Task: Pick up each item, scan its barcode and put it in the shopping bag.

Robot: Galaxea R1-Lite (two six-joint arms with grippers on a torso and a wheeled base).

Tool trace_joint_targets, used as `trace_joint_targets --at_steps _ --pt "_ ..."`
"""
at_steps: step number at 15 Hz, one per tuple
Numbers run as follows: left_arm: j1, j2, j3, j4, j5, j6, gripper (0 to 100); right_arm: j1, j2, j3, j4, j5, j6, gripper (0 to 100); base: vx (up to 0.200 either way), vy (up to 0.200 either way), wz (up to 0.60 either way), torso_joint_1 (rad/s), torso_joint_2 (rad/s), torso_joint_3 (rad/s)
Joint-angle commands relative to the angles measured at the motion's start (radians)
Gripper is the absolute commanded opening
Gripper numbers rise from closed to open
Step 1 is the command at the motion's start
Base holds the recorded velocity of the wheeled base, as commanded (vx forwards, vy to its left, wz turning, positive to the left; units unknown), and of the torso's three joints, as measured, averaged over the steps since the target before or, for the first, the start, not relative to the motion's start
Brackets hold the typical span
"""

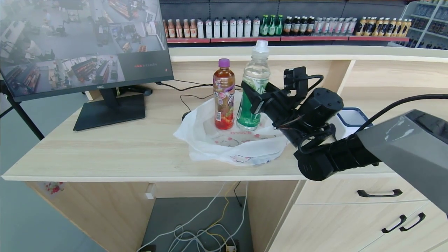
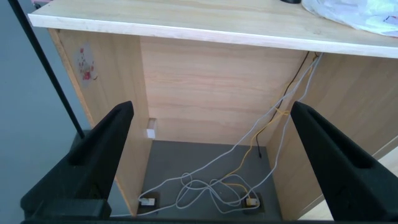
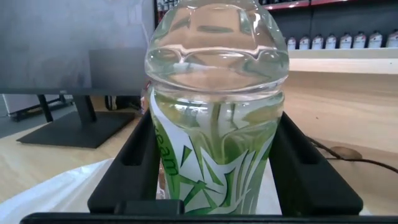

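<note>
Head view centre: two bottles are upright and side by side over the wooden counter (image 1: 105,150), one standing amid the crumpled folds of the white shopping bag (image 1: 210,140), the other held just above the bag – whether the standing one sits inside it or merely on top of it I cannot tell. To the left is the tea bottle (image 1: 223,96), reddish-brown with a purple cap. To the right, just beside it, is the clear bottle (image 1: 254,78) with a green label and a clear cap.

From the right of the frame the right arm comes in, and the right gripper (image 1: 252,101) holds the clear bottle at label height. Its jaws are clamped on the bottle's two sides. In the right wrist view the same bottle (image 3: 214,124) is between the two black fingers (image 3: 134,168), both pressed against it.

In the left wrist view, the left gripper (image 2: 211,162) has its jaws wide apart with nothing between them, facing the open space under the counter, where loose cables (image 2: 211,186) lie on the floor.

At the upper left of the head view stands a monitor (image 1: 80,42) on its black base. A white box with a blue-rimmed top stands on the counter right of centre, behind the arm, and a shelf of bottles (image 1: 280,26) runs along the top edge.
</note>
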Motion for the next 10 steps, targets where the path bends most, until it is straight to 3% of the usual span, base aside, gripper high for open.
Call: trace_joint_targets --at_steps 1,10 --pt "0.0 0.0 0.0 0.0 0.0 -0.001 100 0.004 0.023 0.0 -0.002 -0.002 -0.001 0 0.0 0.0 0.0 0.0 0.0 0.0" --pt "0.0 0.0 0.0 0.0 0.0 -0.001 100 0.005 0.074 0.008 -0.033 0.018 -0.024 0 0.0 0.0 0.0 0.0 0.0 0.0"
